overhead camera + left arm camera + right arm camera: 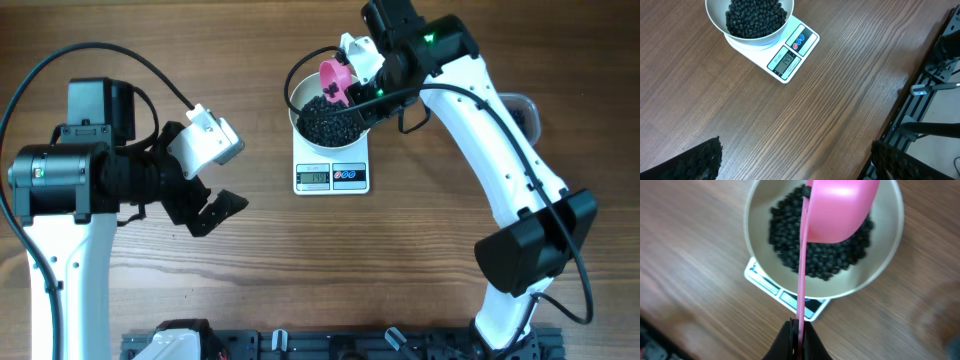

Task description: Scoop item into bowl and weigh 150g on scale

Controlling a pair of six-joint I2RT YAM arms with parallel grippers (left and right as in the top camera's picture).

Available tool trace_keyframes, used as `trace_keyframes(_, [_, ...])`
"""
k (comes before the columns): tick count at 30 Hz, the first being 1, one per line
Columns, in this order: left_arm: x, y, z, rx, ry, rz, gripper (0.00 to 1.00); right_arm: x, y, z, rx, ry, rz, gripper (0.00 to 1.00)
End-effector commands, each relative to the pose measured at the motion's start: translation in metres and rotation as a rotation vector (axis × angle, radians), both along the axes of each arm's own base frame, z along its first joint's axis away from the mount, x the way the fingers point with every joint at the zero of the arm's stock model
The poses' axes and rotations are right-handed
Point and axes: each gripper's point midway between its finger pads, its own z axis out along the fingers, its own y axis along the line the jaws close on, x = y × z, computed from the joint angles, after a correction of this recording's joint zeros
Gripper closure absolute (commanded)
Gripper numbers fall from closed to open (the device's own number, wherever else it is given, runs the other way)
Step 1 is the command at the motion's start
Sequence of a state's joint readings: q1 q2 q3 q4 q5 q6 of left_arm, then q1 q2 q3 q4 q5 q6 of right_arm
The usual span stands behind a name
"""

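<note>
Overhead: L arm lies along the left edge of the surface, elbow folded, wrist pointing right toward centre. Left end effector hangs over bare wood w/ jaws spread wide, holding nothing, well apart from the scale. R arm rises from the near-right edge and stretches diagonally up-left, wrist bent over the bowl. Right end effector is clamped on the handle of a pink scoop, whose cup sits over the bowl's far side. The bowl stands on the scale's platform, approx. centre-top of the surface, and is heaped w/ black beads.

L wrist: the two black fingers sit in the bottom corners, far apart, w/ only wood grain between them. Bowl and scale are at upper left, bowl full of beads. The scale's display is lit, digits too small to be sure of. A black rail runs along the right edge.

R wrist: end effector at bottom centre, jaws pinched tight on the thin pink handle. The handle runs straight up to the cup, which hovers over the beads, its rounded back to the cam. Cup contents: can't tell. The scale's front edge peeks out below the bowl rim.
</note>
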State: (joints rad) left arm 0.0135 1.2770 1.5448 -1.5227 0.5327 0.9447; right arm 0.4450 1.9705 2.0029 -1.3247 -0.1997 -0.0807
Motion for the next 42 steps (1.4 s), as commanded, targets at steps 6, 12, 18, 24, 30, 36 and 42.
trace_keyframes(6, [0.0,0.0,0.007,-0.004,-0.028,-0.005,0.0,-0.005,0.002,0.004,-0.008,-0.01,0.009,0.96])
trace_keyframes(12, [0.0,0.0,0.007,-0.004,-0.028,-0.005,0.0,-0.005,0.003,0.004,-0.002,-0.005,0.0,0.96])
trace_keyframes(18, [0.0,0.0,0.007,-0.004,-0.028,-0.005,0.0,-0.002,0.006,0.006,0.019,-0.008,-0.012,0.96])
trace_keyframes(24, [0.0,0.0,0.007,-0.004,-0.028,-0.005,0.0,-0.001,-0.002,0.004,-0.032,-0.025,-0.025,0.96])
trace_keyframes(30, [0.0,0.0,0.007,-0.004,-0.028,-0.005,0.0,-0.003,0.004,0.006,0.006,-0.009,-0.023,0.96])
trace_keyframes(36, [0.0,0.0,0.007,-0.004,-0.028,-0.005,0.0,-0.009,0.002,0.004,0.002,0.023,-0.051,0.96])
trace_keyframes(42, [0.0,0.0,0.007,-0.004,-0.028,-0.005,0.0,-0.014,-0.003,0.002,-0.033,0.029,-0.022,0.96])
